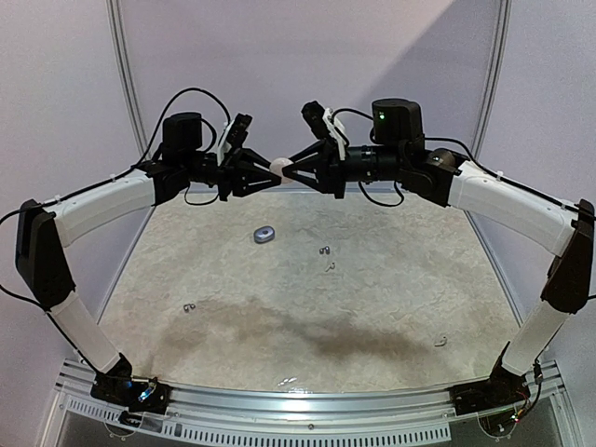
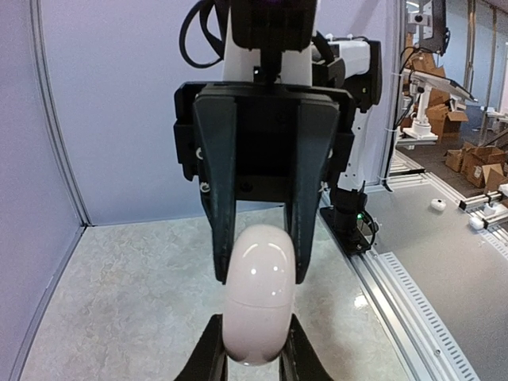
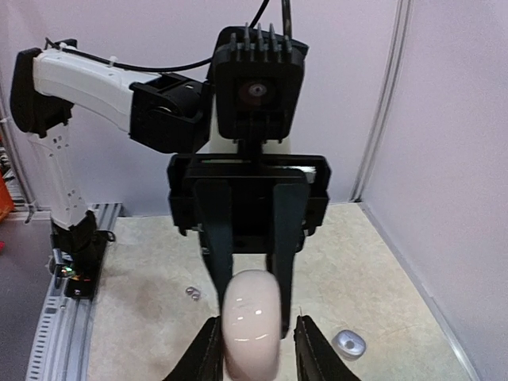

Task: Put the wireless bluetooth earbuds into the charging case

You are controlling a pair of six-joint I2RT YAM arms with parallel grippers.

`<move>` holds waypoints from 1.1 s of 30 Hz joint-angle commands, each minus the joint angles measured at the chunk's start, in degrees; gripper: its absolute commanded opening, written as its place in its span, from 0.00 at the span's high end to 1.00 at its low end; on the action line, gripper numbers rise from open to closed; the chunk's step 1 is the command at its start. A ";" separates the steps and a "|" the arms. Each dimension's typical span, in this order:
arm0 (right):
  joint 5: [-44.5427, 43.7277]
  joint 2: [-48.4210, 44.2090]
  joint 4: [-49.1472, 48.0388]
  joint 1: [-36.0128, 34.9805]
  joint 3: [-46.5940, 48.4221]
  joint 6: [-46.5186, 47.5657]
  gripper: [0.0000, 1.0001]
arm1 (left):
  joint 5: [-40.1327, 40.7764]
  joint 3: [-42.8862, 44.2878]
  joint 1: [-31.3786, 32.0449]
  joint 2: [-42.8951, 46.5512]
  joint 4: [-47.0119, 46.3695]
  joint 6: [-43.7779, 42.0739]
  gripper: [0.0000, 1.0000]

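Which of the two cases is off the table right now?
The white case, held in the air between the left hand and right hand; the grey case lies on the table.

Pale lilac walls (image 1: pixel 298 56) on three sides. Mottled beige tabletop (image 1: pixel 391 279), darker patch (image 1: pixel 307 331) toward the front, maybe shadow or stain. Ribbed metal rail (image 1: pixel 307 399) along near edge. Cardboard boxes (image 2: pixel 467 155) beyond, on grey floor (image 2: pixel 452 270).
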State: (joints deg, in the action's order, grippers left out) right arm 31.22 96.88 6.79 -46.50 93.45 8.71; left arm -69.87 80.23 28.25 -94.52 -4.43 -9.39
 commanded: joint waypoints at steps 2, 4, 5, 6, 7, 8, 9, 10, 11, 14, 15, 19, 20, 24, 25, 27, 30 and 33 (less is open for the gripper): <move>-6.43 0.36 -1.64 -0.42 0.58 -0.86 0.53 | 0.60 -0.99 1.02 0.24 -2.77 0.95 1.00; -8.46 0.66 -1.51 -0.36 0.75 -0.97 0.46 | 0.73 -1.25 1.03 0.46 -3.08 -0.14 1.00; -9.43 0.78 -1.35 -0.39 0.83 -0.97 0.44 | 0.63 -1.36 1.02 0.57 -3.13 -0.92 1.00; -10.36 0.98 -1.09 -0.36 1.04 -0.90 0.43 | 0.68 -1.43 1.02 0.76 -3.09 -1.74 1.00; -11.47 1.26 -0.75 -0.36 1.30 -0.89 0.43 | 0.67 -1.55 1.02 0.84 -2.71 -3.33 1.00; -12.25 1.44 -0.24 -0.35 1.68 -0.82 0.43 | 0.69 -1.56 1.06 1.02 -1.82 -5.11 1.00; -12.68 1.67 0.14 -0.38 2.04 -0.88 0.43 | 0.89 -1.44 1.02 1.22 -0.30 -7.38 1.00; -13.46 1.85 0.51 -0.40 2.54 -0.89 0.43 | 1.10 -1.25 1.04 1.24 1.87 -10.49 1.00; -13.93 2.10 0.71 -0.36 3.00 -0.95 0.43 | 1.46 -1.03 1.10 1.33 4.88 -13.81 1.00; -15.01 2.71 0.85 -0.26 4.13 -1.21 0.44 | 2.45 -0.61 1.11 1.73 11.69 -24.42 1.00; -15.23 2.81 1.01 -0.16 4.36 -1.36 0.44 | 2.68 -0.52 1.12 1.83 13.16 -27.17 1.00; -15.68 2.79 1.54 0.57 4.47 -2.93 0.46 | 3.49 -0.45 1.02 2.10 14.58 -30.06 1.00; -16.17 2.85 2.01 0.57 4.35 -2.87 0.46 | 3.40 -0.50 1.02 2.16 14.43 -30.01 1.00; -15.63 2.84 3.31 0.56 4.24 -2.25 0.46 | 3.50 -1.13 1.02 2.15 11.92 -24.89 1.00; -15.32 2.80 3.41 0.54 4.28 -2.15 0.45 | 3.54 -1.51 1.02 2.15 9.82 -22.41 1.00; -14.40 2.49 3.18 0.62 4.37 -2.37 0.42 | 3.58 -2.45 0.90 2.05 6.53 -17.12 1.00; -9.20 1.41 1.01 1.26 4.29 -4.09 0.37 | 3.58 -4.09 0.85 2.25 1.36 -11.23 1.00; -5.13 0.00 -2.33 1.62 4.36 -6.34 0.32 | 4.17 -5.36 0.84 2.52 -3.08 -6.42 1.00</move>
State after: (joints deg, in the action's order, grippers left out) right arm 20.82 98.74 8.49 -45.93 96.47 5.21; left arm -65.28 76.79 28.49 -94.00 -0.01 -24.60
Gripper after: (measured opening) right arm 0.655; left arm 0.189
